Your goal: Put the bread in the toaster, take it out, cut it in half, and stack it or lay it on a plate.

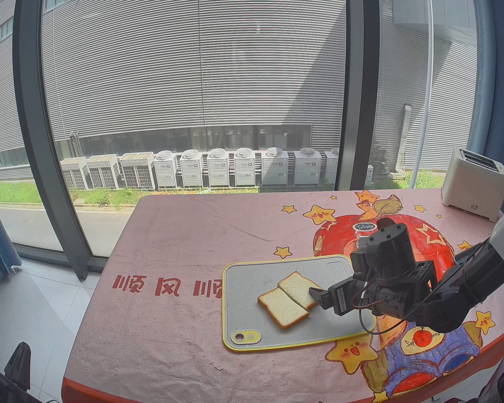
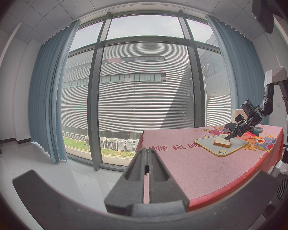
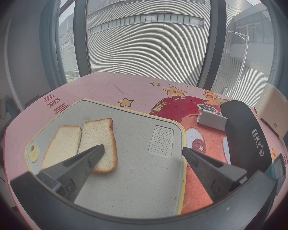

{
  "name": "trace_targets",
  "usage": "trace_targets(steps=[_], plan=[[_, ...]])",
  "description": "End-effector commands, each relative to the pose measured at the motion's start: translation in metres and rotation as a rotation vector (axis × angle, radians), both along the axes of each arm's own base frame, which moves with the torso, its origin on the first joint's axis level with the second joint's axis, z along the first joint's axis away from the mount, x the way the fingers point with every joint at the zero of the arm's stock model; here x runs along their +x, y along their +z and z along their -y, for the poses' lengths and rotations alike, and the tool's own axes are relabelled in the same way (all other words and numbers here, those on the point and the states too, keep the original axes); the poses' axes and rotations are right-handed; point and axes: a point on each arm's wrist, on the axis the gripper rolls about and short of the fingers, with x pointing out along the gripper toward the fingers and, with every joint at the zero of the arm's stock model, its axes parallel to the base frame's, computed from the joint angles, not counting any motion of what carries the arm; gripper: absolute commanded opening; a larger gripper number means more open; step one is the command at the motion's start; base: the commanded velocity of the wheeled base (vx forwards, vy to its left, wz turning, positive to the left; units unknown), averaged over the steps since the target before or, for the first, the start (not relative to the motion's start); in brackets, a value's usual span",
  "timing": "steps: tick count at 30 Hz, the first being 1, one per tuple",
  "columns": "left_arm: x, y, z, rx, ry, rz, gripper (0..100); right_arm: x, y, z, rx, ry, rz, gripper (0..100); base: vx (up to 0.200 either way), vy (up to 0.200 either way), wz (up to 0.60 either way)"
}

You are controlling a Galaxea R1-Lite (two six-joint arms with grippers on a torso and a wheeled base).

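Item: two halves of one slice of bread, pale and apparently untoasted, lying flat side by side on the grey cutting board (image 1: 246,320) at the table's middle. The half nearer the arm (image 3: 99,141) touches or slightly overlaps the farther half (image 3: 62,146). Handling, as judged: light, soft, easily crushed or torn, limp if lifted by a corner. Best taken across a crust edge with a shallow, gentle pinch. Toaster (image 1: 476,183): white, at the table's far right corner, well apart from the board. Right gripper (image 3: 142,149): jaws spread wide, holding nothing, low over the board, with one fingertip (image 3: 97,150) at the nearer half's edge; contact cannot be told. Left gripper (image 2: 146,154): jaws closed together, empty, off the table's left side.
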Motion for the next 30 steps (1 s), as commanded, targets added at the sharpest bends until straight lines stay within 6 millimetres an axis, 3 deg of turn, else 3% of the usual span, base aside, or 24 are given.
trace_targets(steps=[1, 10, 11, 30], plan=[[0.0001, -0.0051, 0.0000, 0.000, 0.000, 0.000, 0, 0.0014, -0.0038, -0.0014, -0.004, -0.001, -0.008, 100, 0.000, 0.000, 0.00], [0.0001, -0.0051, 0.0000, 0.000, 0.000, 0.000, 0, 0.0004, -0.0062, -0.0036, 0.001, -0.001, -0.017, 100, 0.000, 0.000, 0.00], [0.0001, -0.0051, 0.0000, -0.001, 0.002, 0.000, 0, 0.0001, -0.0062, -0.0040, 0.001, 0.001, -0.017, 0, 0.000, 0.000, 0.00], [0.0001, -0.0051, 0.0000, -0.001, 0.002, 0.000, 0, -0.0033, -0.0043, -0.0081, 0.021, 0.005, -0.019, 0, 0.000, 0.000, 0.00]])
